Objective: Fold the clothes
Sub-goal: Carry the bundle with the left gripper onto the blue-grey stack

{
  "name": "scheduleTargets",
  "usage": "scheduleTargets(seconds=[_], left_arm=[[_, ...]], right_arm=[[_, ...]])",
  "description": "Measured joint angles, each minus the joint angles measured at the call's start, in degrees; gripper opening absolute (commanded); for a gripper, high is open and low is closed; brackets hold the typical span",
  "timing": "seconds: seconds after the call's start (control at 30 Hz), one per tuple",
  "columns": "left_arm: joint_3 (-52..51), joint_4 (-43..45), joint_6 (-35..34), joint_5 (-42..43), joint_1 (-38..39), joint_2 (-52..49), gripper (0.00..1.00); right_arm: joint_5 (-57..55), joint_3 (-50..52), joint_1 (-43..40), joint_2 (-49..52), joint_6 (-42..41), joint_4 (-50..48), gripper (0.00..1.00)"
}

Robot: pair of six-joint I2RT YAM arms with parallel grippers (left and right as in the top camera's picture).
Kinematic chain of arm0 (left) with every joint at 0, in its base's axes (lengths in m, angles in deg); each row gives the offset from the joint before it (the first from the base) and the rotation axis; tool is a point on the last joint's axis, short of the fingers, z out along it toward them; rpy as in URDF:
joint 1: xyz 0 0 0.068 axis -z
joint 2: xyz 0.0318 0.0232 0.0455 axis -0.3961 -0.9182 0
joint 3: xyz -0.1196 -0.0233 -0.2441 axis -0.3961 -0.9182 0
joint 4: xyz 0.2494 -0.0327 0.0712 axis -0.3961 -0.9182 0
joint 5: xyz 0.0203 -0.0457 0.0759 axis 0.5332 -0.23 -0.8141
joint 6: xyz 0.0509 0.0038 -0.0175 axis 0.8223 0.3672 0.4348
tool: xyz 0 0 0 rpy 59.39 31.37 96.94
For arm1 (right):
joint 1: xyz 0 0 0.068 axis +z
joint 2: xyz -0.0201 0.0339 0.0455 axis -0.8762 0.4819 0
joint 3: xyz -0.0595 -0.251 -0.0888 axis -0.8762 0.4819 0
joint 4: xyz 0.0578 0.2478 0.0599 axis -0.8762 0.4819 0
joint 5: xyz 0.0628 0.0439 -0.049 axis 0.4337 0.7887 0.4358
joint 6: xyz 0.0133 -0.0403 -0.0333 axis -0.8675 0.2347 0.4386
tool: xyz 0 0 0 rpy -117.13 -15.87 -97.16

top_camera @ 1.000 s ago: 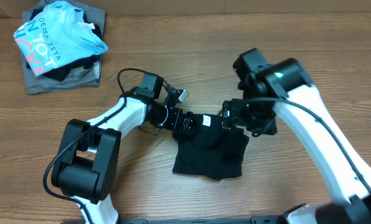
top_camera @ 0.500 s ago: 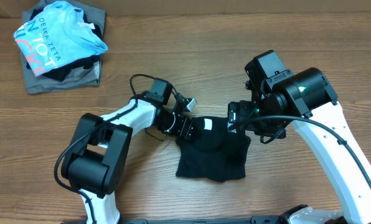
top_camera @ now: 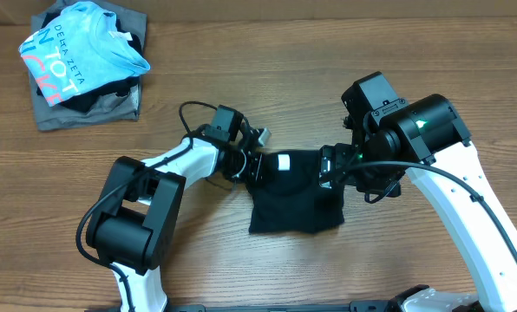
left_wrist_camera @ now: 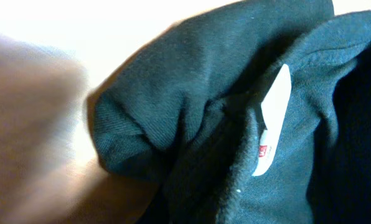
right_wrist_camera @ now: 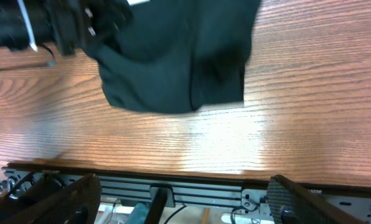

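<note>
**A:** Where is the black T-shirt (top_camera: 297, 204)?

**B:** At the middle of the overhead frame, lying on the table (top_camera: 432, 52) as a compact, folded rectangle. It is already a fairly neat fold. Its white neck label (top_camera: 284, 162) faces up near the top edge.

**A:** And the 2 arms?

**B:** The left gripper (top_camera: 252, 166) is at the shirt's upper left edge, just beside the label. Its jaws are closed. Its own camera is filled with bunched black fabric and the label, so the pinch itself is hidden. I judge it has hold of the collar edge, because the cloth puckers toward it.

**A:** Why grip there?

**B:** Probably because thin, soft fabric slides. Pinning the collar side gives 1 fixed corner to pull or lift against.

**A:** The other one?

**B:** The right gripper (top_camera: 326, 169) hangs over the shirt's upper right edge with its jaws spread wide and nothing in them. In its own view the shirt lies flat in the upper half, apart from what look like its fingers at the bottom corners.

**A:** So what comes next, in your view?

**B:** It likely stays open and empty while the left gripper alone lifts the shirt and carries it toward the pile.

**A:** And the pile at the upper left?

**B:** That is a light blue shirt (top_camera: 76, 48) on a grey garment (top_camera: 85, 111), well apart from the arms.
</note>
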Motion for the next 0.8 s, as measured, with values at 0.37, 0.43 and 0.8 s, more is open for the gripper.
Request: scheduleTargets(seconds=[0.37, 0.43, 0.8], left_arm=[[1.7, 11.7, -0.3, -13.0, -11.5, -0.1, 0.04], [1.7, 12.9, -0.1, -13.9, -13.8, -0.2, 0.04], [15.1, 4.1, 2.3, -15.5, -23.6, -1.1, 0.04]], right_arm=[[0.0, 0.0, 0.0, 0.0, -0.1, 0.6, 0.91], [0.0, 0.0, 0.0, 0.0, -0.3, 0.6, 0.93], [0.0, 0.0, 0.0, 0.0, -3.1, 1.0, 1.0]])
